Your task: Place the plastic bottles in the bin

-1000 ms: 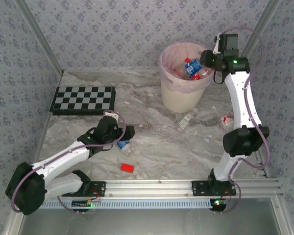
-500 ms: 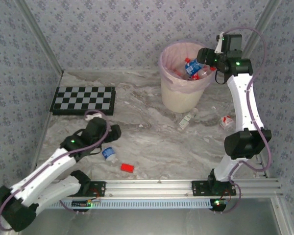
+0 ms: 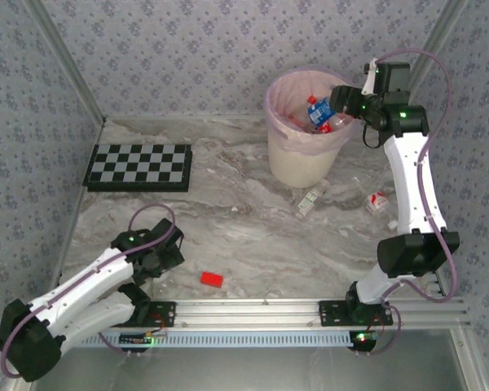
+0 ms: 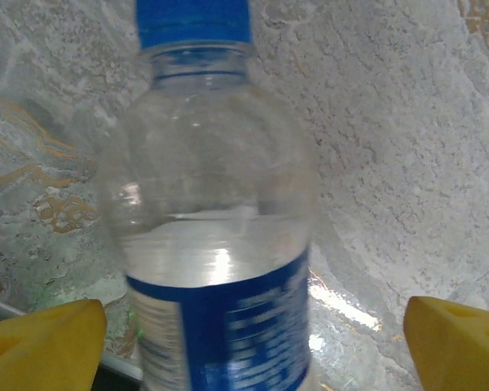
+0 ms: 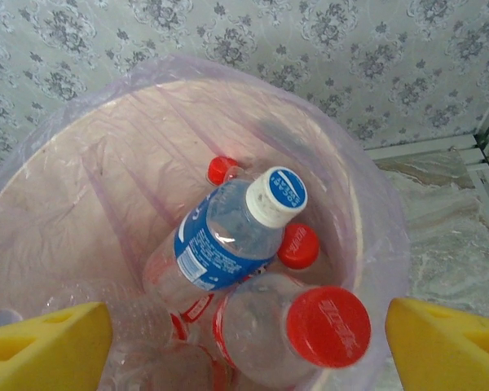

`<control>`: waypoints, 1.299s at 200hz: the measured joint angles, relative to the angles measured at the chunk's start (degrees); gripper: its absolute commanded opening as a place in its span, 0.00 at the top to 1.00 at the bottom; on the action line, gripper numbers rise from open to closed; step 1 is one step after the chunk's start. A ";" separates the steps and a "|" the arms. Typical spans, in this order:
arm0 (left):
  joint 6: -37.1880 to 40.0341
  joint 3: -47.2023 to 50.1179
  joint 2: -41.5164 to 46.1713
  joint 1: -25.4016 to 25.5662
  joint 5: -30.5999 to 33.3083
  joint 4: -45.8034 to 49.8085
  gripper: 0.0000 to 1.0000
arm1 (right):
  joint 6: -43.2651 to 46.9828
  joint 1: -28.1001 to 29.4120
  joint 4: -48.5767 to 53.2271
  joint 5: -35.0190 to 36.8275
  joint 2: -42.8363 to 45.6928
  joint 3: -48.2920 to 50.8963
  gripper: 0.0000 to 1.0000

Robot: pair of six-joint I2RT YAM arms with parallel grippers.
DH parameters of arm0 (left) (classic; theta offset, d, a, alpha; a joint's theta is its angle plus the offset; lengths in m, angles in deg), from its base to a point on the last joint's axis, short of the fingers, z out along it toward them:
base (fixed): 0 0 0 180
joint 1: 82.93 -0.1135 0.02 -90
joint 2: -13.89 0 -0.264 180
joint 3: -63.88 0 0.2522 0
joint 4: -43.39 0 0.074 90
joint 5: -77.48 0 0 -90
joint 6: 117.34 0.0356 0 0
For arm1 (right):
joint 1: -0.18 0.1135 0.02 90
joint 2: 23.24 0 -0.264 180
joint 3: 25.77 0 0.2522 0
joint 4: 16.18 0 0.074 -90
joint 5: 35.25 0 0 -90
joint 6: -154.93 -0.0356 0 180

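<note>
Both grippers being held wide, one at a bottle, one over the bin.
A blue-capped bottle (image 4: 212, 244) is being framed between the widely spread fingers of the left gripper (image 4: 248, 342). The right gripper (image 5: 244, 350) is being held spread and empty above the bin (image 5: 375, 212), with several bottles (image 5: 228, 236) lying inside, directly beneath it.

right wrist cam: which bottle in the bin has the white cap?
The blue-labelled bottle on top of the pile in the bin; the other caps visible there are red.
</note>
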 measured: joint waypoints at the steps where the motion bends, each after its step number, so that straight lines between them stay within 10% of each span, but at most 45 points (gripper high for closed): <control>1: -0.04 0.02 0.00 0.00 -0.04 -0.04 0.12 | 0.02 -0.02 0.02 0.00 0.07 0.02 0.11; 88: -3.13 4.81 -2.43 -0.48 -4.79 -11.19 0.23 | -2.27 -1.90 -2.27 -6.23 12.94 8.22 0.04; 157: -5.70 7.04 -5.79 1.05 -8.98 -19.85 0.26 | -6.91 -2.64 -5.79 -25.64 16.96 12.52 0.05; 260: 9.73 -10.99 -19.23 1.11 -5.25 -26.62 0.67 | -3.02 17.22 -5.40 -30.93 7.67 14.43 0.12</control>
